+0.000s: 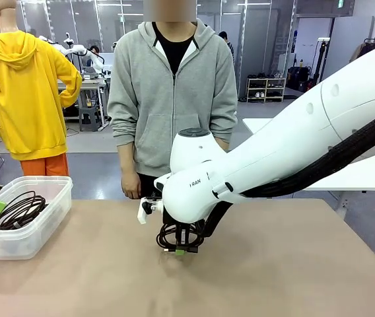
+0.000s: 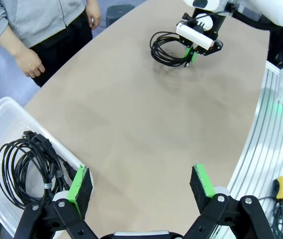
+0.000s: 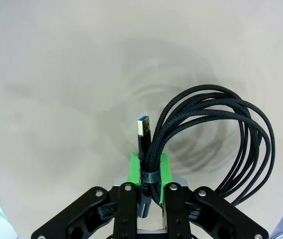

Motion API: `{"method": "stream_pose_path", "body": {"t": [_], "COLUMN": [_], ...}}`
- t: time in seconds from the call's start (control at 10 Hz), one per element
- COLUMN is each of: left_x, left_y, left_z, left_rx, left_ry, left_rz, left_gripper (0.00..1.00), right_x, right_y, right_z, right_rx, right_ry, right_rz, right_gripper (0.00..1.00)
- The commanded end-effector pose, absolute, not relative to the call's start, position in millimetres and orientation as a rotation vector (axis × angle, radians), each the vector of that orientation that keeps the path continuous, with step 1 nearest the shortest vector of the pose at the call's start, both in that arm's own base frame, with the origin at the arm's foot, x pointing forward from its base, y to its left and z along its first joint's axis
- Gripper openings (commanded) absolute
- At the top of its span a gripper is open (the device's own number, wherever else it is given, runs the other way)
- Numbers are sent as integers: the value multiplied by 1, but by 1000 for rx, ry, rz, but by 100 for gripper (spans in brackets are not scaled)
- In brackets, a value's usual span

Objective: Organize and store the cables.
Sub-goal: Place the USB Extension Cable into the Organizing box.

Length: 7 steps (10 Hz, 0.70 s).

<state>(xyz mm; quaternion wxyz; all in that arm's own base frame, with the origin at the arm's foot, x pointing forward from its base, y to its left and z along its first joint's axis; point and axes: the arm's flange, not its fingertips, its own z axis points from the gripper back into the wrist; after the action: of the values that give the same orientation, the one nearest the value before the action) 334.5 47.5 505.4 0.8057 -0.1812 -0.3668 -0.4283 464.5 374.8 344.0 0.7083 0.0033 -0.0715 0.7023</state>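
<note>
Two grippers | right gripper point(image 3: 150, 186) jaws pinching a coiled black cable point(image 3: 216, 144) at its bound neck, plug point(image 3: 143, 130) pointing sideways, just above mid surface point(image 1: 273, 271) | left gripper point(image 2: 141, 186) jaws spread wide, holding nothing, beside clear bin point(image 1: 49, 218) holding another coiled cable point(image 2: 24, 167) | person point(image 1: 174, 86) stands across.

Right claw point(image 3: 146, 172) clamped, left claw point(image 2: 141, 186) agape

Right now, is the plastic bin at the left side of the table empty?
No, the clear plastic bin already holds one coiled black cable, lying flat on its bottom.
</note>
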Motion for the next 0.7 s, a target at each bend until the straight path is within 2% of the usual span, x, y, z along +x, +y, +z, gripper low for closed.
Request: {"method": "stream_pose_path", "body": {"t": [0.0, 0.4, 0.5, 0.6], "left_x": [336, 336, 336, 336], "left_y": [47, 47, 47, 47], "left_z": [509, 509, 509, 509], "left_rx": [-371, -371, -371, -371], "left_ry": [-773, -773, -773, -773], "left_rz": [-907, -907, -907, -907], "left_gripper": [100, 100, 100, 100], "right_x": [460, 460, 459, 458], "right_y": [370, 370, 371, 370], "right_z": [340, 329, 332, 334], "right_rx": [10, 43, 34, 36], "right_ry": [-158, -135, -147, -158], "right_rz": [1565, 1563, 1560, 1557], "right_gripper": [6, 6, 36, 53]}}
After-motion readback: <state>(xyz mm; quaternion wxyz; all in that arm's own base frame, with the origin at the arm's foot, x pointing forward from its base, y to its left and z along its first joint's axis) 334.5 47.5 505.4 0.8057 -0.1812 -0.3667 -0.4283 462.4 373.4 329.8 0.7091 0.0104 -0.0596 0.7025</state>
